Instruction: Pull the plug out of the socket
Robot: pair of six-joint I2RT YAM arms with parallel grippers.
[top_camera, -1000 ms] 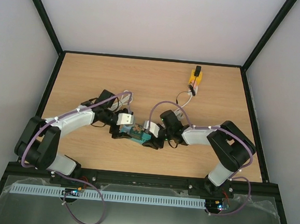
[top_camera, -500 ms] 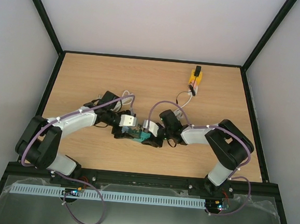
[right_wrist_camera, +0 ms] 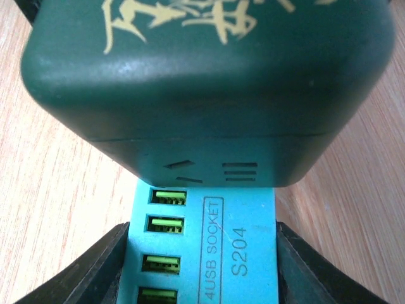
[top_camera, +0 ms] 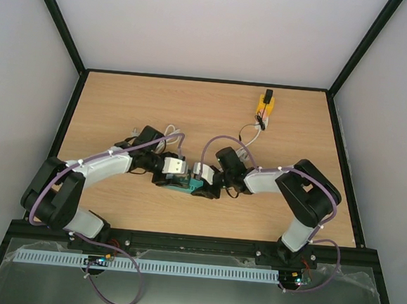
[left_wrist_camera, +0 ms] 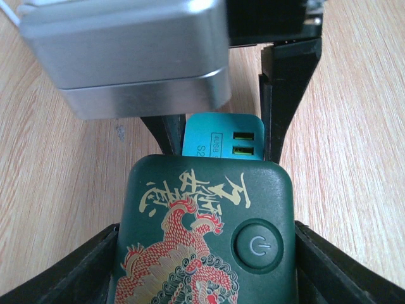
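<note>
A dark green block (left_wrist_camera: 202, 234) with a red-and-gold dragon print and a round power button is joined end to end with a teal USB piece (right_wrist_camera: 209, 253) marked "4USB SOCKET S204". My left gripper (left_wrist_camera: 205, 228) is shut on the green block, one finger on each side. My right gripper (right_wrist_camera: 202, 231) is shut on the teal piece, whose end sits inside the green block (right_wrist_camera: 202, 76). In the top view both grippers meet at mid-table, the left (top_camera: 167, 180) and the right (top_camera: 206, 189), with the teal piece (top_camera: 190, 186) between them.
A yellow block (top_camera: 265, 109) with a black part on top lies near the back edge of the wooden table (top_camera: 123, 103). A white cable (top_camera: 247, 136) runs from it towards the right arm. Purple cables loop over both arms.
The left gripper has shifted slightly towards the near edge. The left arm has reached a little further right. The two pieces stay joined.
</note>
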